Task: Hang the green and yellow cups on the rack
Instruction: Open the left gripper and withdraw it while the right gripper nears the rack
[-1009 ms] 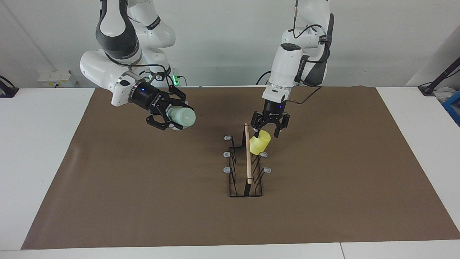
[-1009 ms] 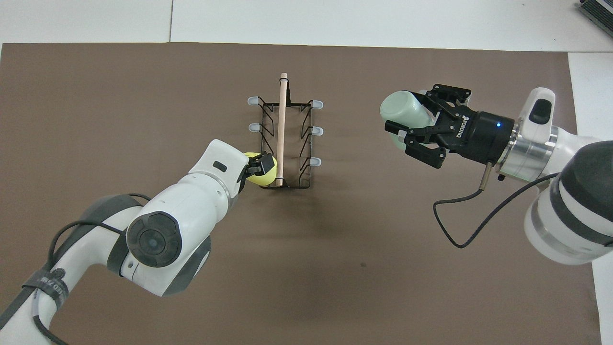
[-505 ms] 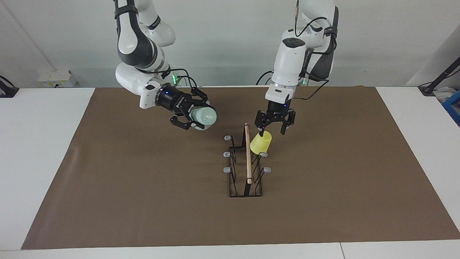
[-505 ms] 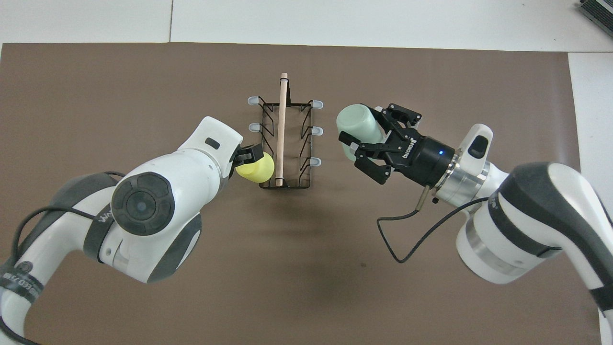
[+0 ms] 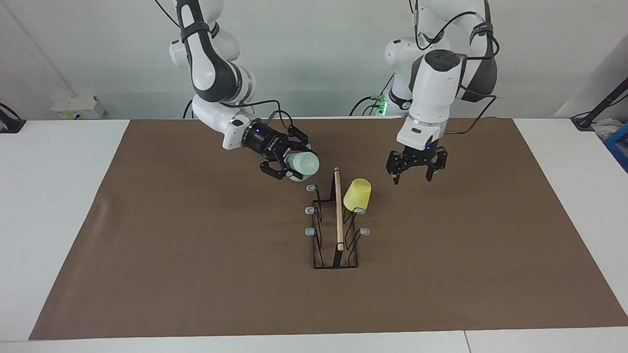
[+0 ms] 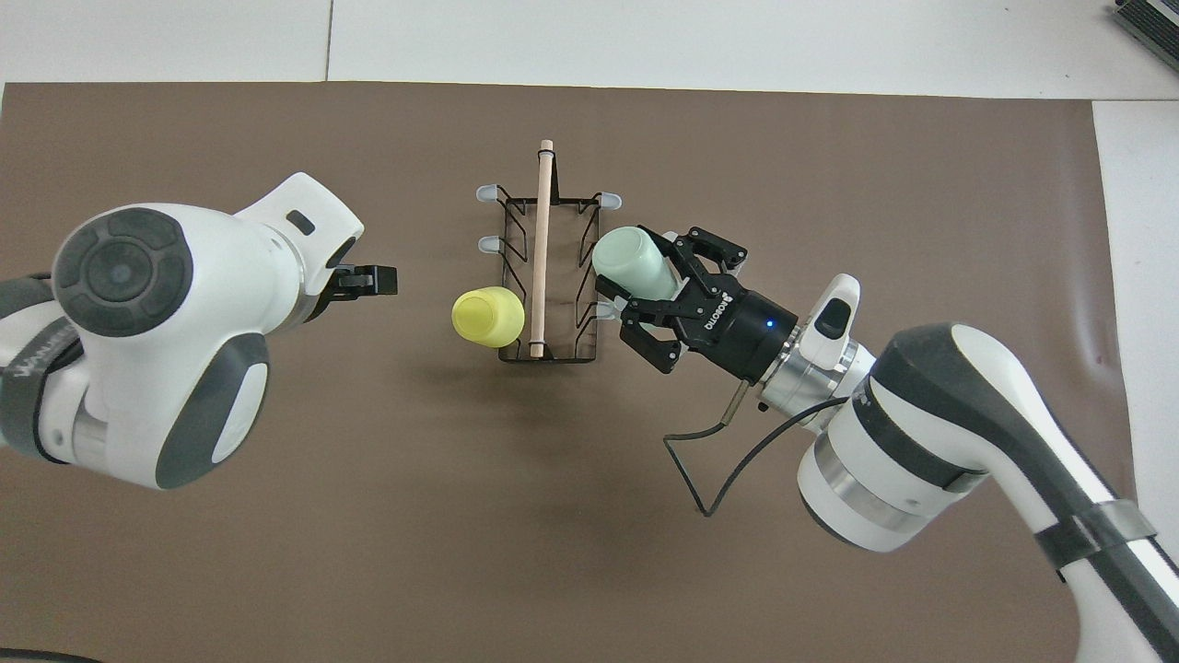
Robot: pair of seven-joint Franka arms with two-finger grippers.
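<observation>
White wall and a white desk (image 5: 59,206) make up the room, with a broad brown mat (image 5: 196,255) spread across the desk and the black wire rack (image 5: 335,226) standing near the mat's middle, its light wooden rod running along the top away from the robots. On the rack's side toward the left arm's end of the desk, the yellow cup (image 5: 357,194) sits upside down and tilted on the prong nearest the robots, hanging there free of any grip. The left end effector (image 5: 413,175) hovers over bare mat beside the rack on that same side, clear of the yellow cup, its fingers spread wide and holding nothing. On the rack's other side, toward the right arm's end of the desk, the right end effector (image 5: 289,163) comes in slantwise and clamps the green cup (image 5: 302,164), gripping it around its body. That pale mint cup lies on its side in the grip, its closed base pointing toward the rack, raised over the grey-capped prong (image 5: 311,188) nearest the robots on that side. In the overhead view the green cup (image 6: 632,263) covers the rack's edge beside the prong caps, while the yellow cup (image 6: 489,316) shows just beside the wooden rod (image 6: 541,247).
</observation>
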